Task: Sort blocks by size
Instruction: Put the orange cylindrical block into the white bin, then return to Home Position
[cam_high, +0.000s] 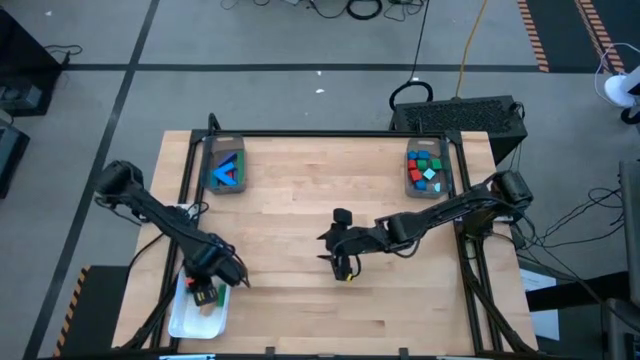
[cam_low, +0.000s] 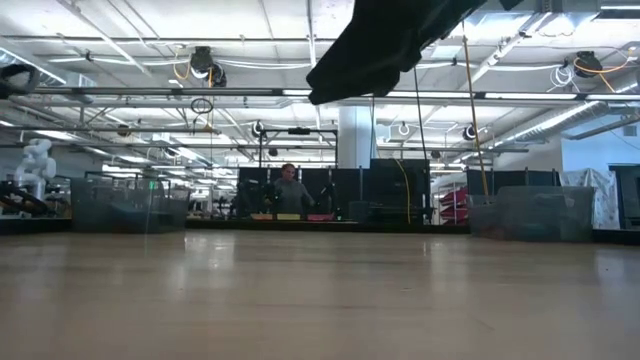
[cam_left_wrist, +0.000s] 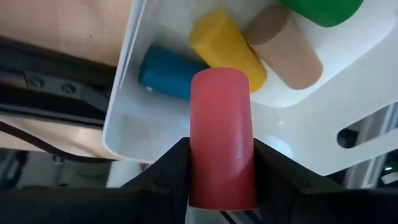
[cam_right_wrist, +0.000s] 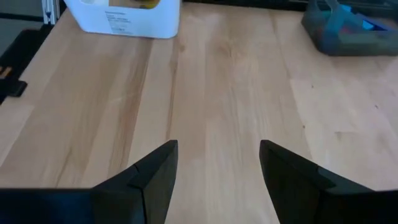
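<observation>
Overhead and wrist views of a wooden table (cam_high: 300, 200) with 2 arms at work.

Left gripper (cam_high: 212, 283): positioned over the white bin (cam_high: 190, 318) at the near left corner of the table. In the left wrist view its fingers (cam_left_wrist: 163, 177) were clamped on either side of a red cylinder (cam_left_wrist: 222, 137), held above the bin's interior. Below the cylinder, 4 blocks lay in the white bin: a blue cylinder (cam_left_wrist: 166, 73), a yellow cylinder (cam_left_wrist: 227, 46), a tan cylinder (cam_left_wrist: 287, 50) and part of a green block (cam_left_wrist: 323, 9). The yellow and tan cylinders lay side by side, touching; the blue one lay just beside the yellow.

Right gripper (cam_high: 342, 262): near the middle of the table, toward its near edge. In the right wrist view its fingers (cam_right_wrist: 152, 168) stood apart with only bare wood between them; nothing was held. A small yellow patch showed on the gripper's side in the overhead view; what it was could not be told.

Far edge of the table: 2 grey trays. The left tray (cam_high: 223, 166) held blue and green pieces. The right tray (cam_high: 430, 172) held a mixed pile of small blocks (cam_high: 428, 170) in red, blue, green and light blue.

Low view: a dark arm (cam_low: 390, 40) entered from above; a person (cam_low: 291, 190) stood far behind the table.
</observation>
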